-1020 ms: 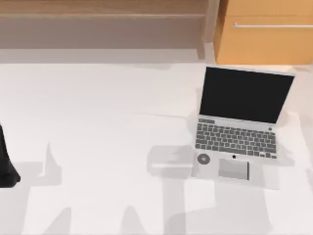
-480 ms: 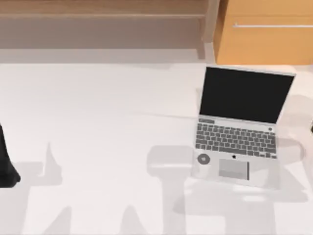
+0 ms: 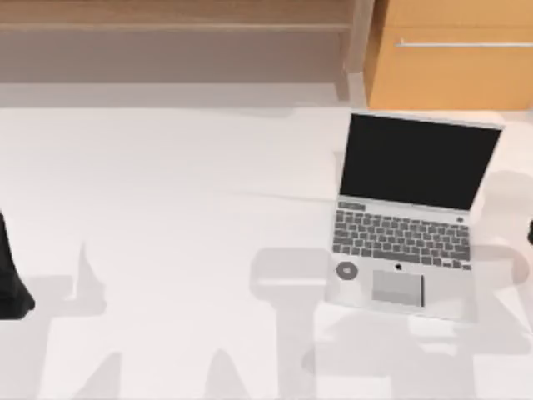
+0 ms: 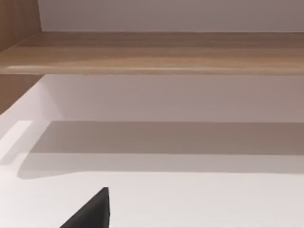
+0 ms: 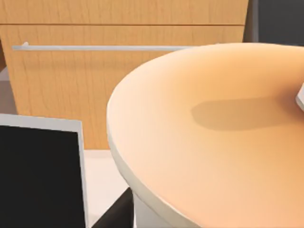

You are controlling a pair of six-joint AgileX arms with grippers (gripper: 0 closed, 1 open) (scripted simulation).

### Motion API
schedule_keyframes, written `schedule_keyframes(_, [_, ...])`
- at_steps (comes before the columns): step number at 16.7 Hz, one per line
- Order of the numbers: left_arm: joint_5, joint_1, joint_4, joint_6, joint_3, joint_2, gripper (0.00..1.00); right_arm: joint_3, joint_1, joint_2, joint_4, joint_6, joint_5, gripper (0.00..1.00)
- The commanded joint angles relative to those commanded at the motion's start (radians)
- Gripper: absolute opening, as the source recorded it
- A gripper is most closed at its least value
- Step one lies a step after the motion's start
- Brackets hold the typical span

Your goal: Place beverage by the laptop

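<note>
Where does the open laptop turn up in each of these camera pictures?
Top view: the laptop sits open at the table's right side.
Left wrist view: not in it.
Right wrist view: its black screen is at the lower left.
Shared landmark: the wooden drawer with a silver handle.

Open on the table [image 3: 166,208] toward its right side, the laptop [image 3: 405,218], with a drawer cabinet [image 3: 450,54] just behind and a long shelf [image 3: 175,42] behind to the left.

White table [image 3: 166,208] carries the open silver-grey laptop [image 3: 408,217] toward its right side
</note>
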Motion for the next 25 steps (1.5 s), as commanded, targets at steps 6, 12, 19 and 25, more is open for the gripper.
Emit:
schedule_keyframes(6, [0.000, 0.000, 0.000, 0.000, 0.000, 0.000, 1.00, 0.000, 0.038, 0.010, 0.086, -0.012, -0.007, 0.00])
schedule_keyframes(12, [0.000, 0.000, 0.000, 0.000, 0.000, 0.000, 1.00, -0.002, 0.080, 0.087, 0.276, -0.026, -0.010, 0.00])
schedule_keyframes(19, [0.000, 0.000, 0.000, 0.000, 0.000, 0.000, 1.00, -0.031, 0.033, 0.240, 0.379, -0.010, -0.003, 0.00])
schedule_keyframes(25, [0.000, 0.000, 0.000, 0.000, 0.000, 0.000, 1.00, -0.060, -0.001, 0.299, 0.359, 0.002, 0.003, 0.00])
